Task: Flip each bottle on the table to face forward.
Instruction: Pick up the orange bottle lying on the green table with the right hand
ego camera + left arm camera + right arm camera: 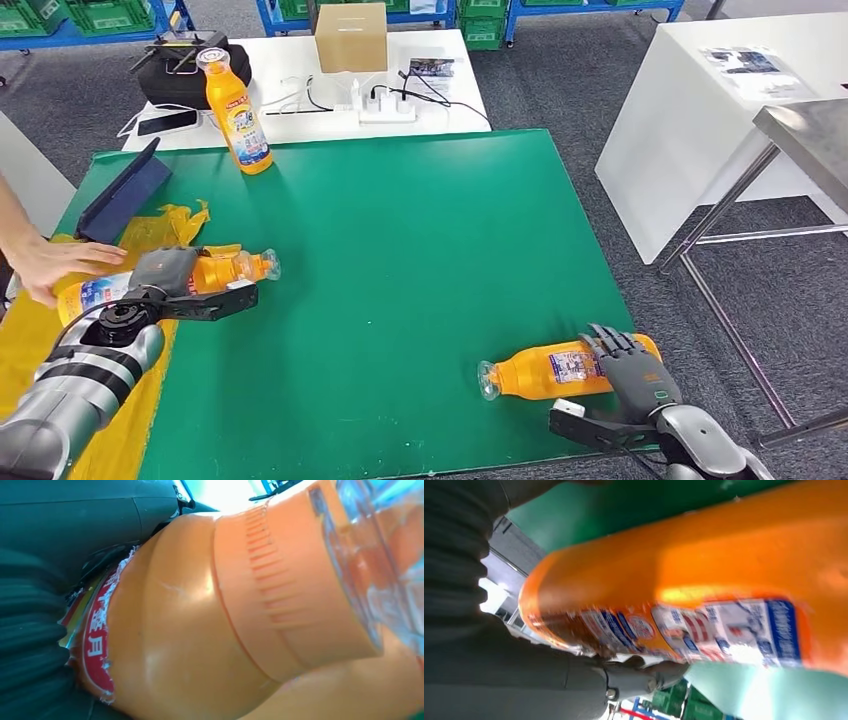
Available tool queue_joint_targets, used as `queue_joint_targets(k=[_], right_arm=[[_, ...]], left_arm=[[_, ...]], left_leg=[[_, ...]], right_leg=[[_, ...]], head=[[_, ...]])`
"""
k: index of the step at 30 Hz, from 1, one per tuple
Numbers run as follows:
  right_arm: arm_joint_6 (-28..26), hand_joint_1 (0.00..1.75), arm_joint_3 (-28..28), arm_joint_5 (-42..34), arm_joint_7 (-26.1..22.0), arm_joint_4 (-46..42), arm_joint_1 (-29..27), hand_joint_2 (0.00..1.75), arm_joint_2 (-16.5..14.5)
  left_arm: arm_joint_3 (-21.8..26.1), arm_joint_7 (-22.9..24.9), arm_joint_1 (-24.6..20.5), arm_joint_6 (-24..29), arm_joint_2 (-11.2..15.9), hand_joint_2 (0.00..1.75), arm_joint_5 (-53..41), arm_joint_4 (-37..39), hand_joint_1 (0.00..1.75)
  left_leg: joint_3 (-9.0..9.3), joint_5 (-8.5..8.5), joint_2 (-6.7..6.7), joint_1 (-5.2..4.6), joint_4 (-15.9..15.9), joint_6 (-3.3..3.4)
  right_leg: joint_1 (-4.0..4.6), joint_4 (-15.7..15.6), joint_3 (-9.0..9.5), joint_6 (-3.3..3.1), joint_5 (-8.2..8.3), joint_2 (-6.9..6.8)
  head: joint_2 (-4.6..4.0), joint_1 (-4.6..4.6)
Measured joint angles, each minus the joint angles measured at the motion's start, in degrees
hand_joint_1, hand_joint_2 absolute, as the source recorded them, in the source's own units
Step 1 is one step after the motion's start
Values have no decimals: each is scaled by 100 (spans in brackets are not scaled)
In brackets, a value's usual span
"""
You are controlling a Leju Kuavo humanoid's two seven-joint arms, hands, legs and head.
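Three orange bottles are on the green table [420, 250]. One bottle [238, 115] stands upright at the back edge, left of centre. A second bottle [225, 270] lies on its side at the left, clear cap pointing right. My left hand [175, 285] grips its middle, and its orange neck [240, 605] shows close up in the left wrist view. A person's hand [55, 268] rests on its base end. The third bottle [545, 370] lies near the front right, cap pointing left. My right hand [630, 375] holds its base end, fingers over the top, with the thumb [639, 675] against the label [704, 630].
A dark blue case [125, 190] and a yellow sheet [150, 235] lie along the table's left side. Behind is a white table with a cardboard box [351, 37], a black bag [180, 70] and a power strip [388, 105]. A white table [700, 110] and a metal table [810, 130] stand to the right.
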State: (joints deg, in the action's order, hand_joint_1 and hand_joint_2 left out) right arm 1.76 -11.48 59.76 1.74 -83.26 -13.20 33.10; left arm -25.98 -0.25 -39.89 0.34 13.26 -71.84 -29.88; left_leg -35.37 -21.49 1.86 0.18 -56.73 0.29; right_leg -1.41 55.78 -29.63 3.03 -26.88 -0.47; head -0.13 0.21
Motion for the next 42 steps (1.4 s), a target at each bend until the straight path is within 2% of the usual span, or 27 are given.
queue_joint_targets(k=[13,14,15,17,18,19,23,27,31,34,37,40,42], right_arm=[[145,2,-57,-127,219,184,59,175,171],[156,31,-67,-121,248,202,75,175,175],[162,68,-77,-102,291,220,91,175,178],[130,149,-103,1,412,264,124,175,179],[98,162,-118,75,476,283,135,175,176],[62,167,-135,139,532,298,139,175,170],[-3,168,-194,223,647,308,95,175,159],[-8,166,-209,232,675,300,87,175,159],[-49,174,-213,253,689,296,88,175,154],[-471,175,-217,428,654,253,65,175,85],[-1190,175,-185,716,485,59,12,175,-209],[-1821,175,-26,878,238,-295,7,175,-727],[-2053,175,103,870,89,-522,38,175,-1047]], left_arm=[[-3,82,231,205,-164,175,-2,9,0],[-3,83,236,217,-178,175,2,9,0],[-3,85,240,237,-192,175,8,9,0],[-3,90,258,327,-228,175,57,9,0],[-1,87,274,414,-252,175,111,7,0],[4,78,299,519,-279,175,179,1,0],[69,27,432,867,-390,175,393,-129,0],[98,13,509,902,-471,175,416,-263,0],[104,-20,573,978,-507,175,418,-350,0],[133,-80,719,1198,-540,175,419,-555,0],[223,-106,1017,1301,-572,175,454,-1035,0],[332,-167,1355,1275,-602,175,582,-1671,0],[396,-233,1534,1257,-623,175,686,-2051,0]], left_leg=[[-27,3,0,1,-4,5],[-29,3,0,0,-4,5],[-32,3,-1,0,-4,5],[-36,3,-2,0,-4,5],[-39,3,-2,0,-5,6],[-43,3,-2,0,-5,6],[-57,8,1,-1,-8,11],[-68,8,2,-3,-8,13],[-74,6,-1,-5,-9,13],[-91,6,-6,-5,-9,12],[-122,14,-27,-4,-9,14],[-135,18,-47,-2,-10,15],[-145,16,-52,-1,-10,14]], right_leg=[[-2,-1,-28,4,0,-2],[-2,-2,-30,4,0,-1],[-2,-2,-32,4,0,-1],[-3,-3,-37,4,0,-1],[-3,-3,-41,5,0,0],[-4,-3,-45,5,0,0],[-10,-3,-58,7,0,-4],[-11,-5,-64,8,0,-4],[-12,-6,-71,9,-1,-3],[-12,-5,-82,10,1,-1],[-10,-1,-70,13,15,7],[-8,1,-84,7,24,22],[-7,0,-97,6,22,25]], head=[[0,2],[0,2],[0,2],[0,2],[0,2],[0,2],[0,1],[0,3],[0,2],[0,2],[0,3],[0,0],[0,0]])
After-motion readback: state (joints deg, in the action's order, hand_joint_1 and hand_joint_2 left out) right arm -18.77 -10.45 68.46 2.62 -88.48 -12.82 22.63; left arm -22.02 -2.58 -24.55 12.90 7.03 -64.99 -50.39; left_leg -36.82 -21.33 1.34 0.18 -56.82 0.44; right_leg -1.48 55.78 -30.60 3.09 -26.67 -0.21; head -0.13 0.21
